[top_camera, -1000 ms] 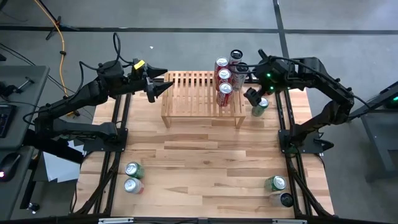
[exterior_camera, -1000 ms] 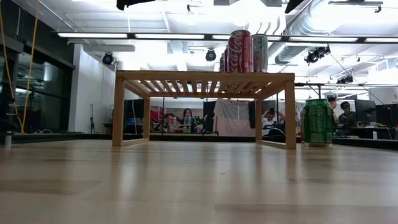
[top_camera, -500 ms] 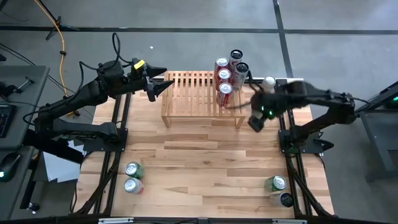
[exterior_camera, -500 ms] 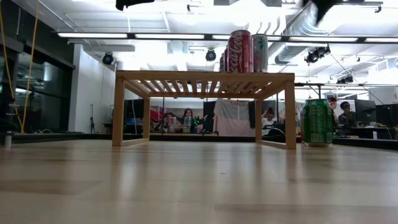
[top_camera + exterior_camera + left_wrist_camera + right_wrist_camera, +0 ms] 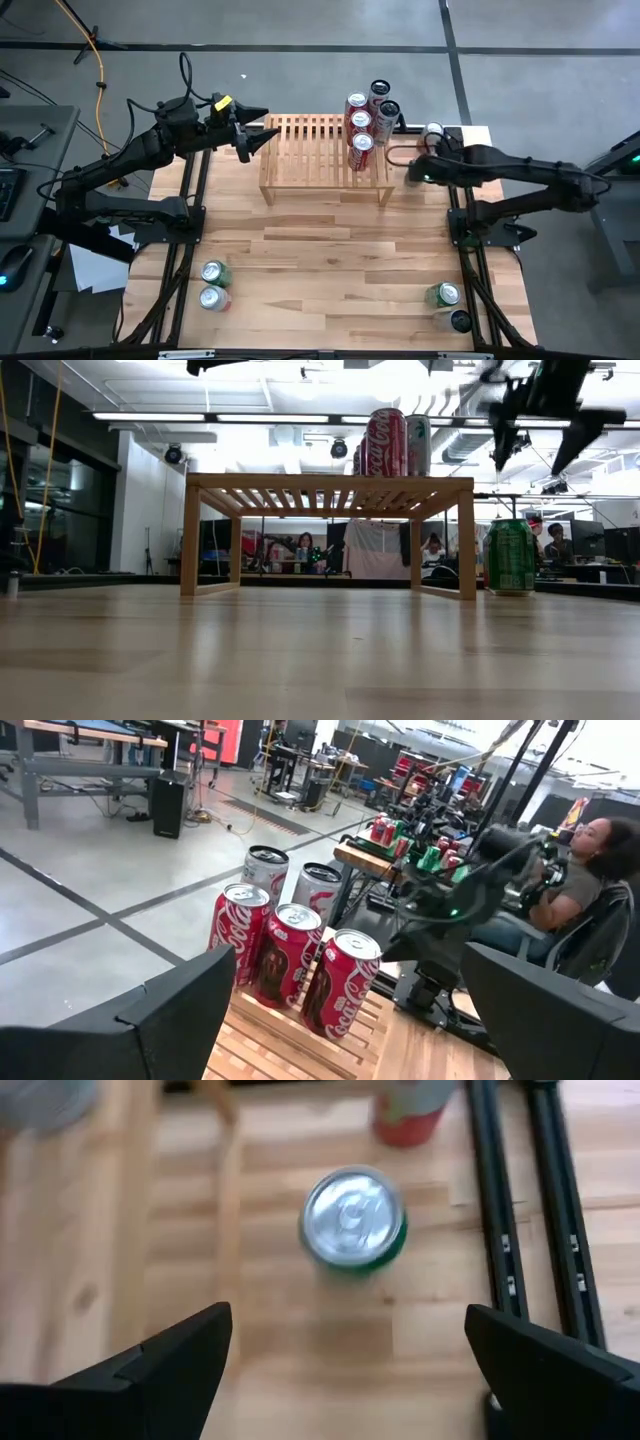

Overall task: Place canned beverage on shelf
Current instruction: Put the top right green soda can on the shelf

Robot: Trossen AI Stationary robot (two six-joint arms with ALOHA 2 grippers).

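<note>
I am watching the right gripper (image 5: pixel 542 422) come down toward the green can (image 5: pixel 510 556). A second ago it was high up by the cans on the shelf's right end; the green can itself has not shifted, standing upright on the worktop (image 5: pixel 330 260) just outside the shelf's (image 5: pixel 310 145) right legs, near the worktop's far right corner. So no pick has happened yet; I am reading this as a first approach.

The right wrist view is looking straight down on the can's silver lid (image 5: pixel 352 1213), with both dark fingers (image 5: pixel 160 1365) spread wide to either side and nothing between them. The low view is showing the gripper well above the can top, not touching. The can is sitting ahead of the gap between the fingers, not inside it, so in my judgement the gripper needs to centre and drop before closing.

Five cans, red cans (image 5: pixel 360 122) among them, are already standing clustered on the shelf's right end; the left stretch of slats is bare.

The left gripper (image 5: pixel 265 138) is waiting at the shelf's far left corner, fingers apart, holding nothing.

Other cans are waiting near both near corners of the worktop.
</note>
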